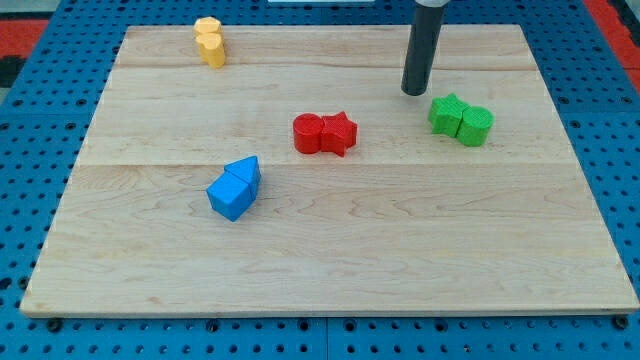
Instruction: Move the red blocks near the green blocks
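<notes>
Two red blocks touch each other near the board's middle: a round red block (308,133) on the left and a red star block (340,132) on the right. Two green blocks touch at the view's right: a green star-like block (447,114) and a round green block (476,125). My tip (414,91) is the lower end of the dark rod. It stands just up and left of the green blocks, apart from them, and up and right of the red blocks.
Two stacked-looking yellow blocks (210,42) sit near the board's top left. Two blue blocks (234,187) touch left of the middle. The wooden board (330,260) lies on a blue pegboard table.
</notes>
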Motion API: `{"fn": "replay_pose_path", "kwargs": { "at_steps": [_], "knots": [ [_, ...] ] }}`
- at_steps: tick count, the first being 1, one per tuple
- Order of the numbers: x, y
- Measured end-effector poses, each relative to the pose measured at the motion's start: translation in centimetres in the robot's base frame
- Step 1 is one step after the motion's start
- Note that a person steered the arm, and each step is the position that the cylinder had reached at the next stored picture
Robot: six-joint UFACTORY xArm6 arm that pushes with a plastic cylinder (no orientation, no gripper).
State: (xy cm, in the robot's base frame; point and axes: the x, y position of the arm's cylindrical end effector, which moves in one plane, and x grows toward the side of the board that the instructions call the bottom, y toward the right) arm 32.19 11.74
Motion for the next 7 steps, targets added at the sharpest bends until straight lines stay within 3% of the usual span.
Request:
{"fn": "replay_pose_path", "kwargs": {
  "at_steps": [3, 5, 7],
  "knots": [
    [0.1, 0.0],
    [-3.8, -0.2],
    [-4.7, 7.1]
  ]
}}
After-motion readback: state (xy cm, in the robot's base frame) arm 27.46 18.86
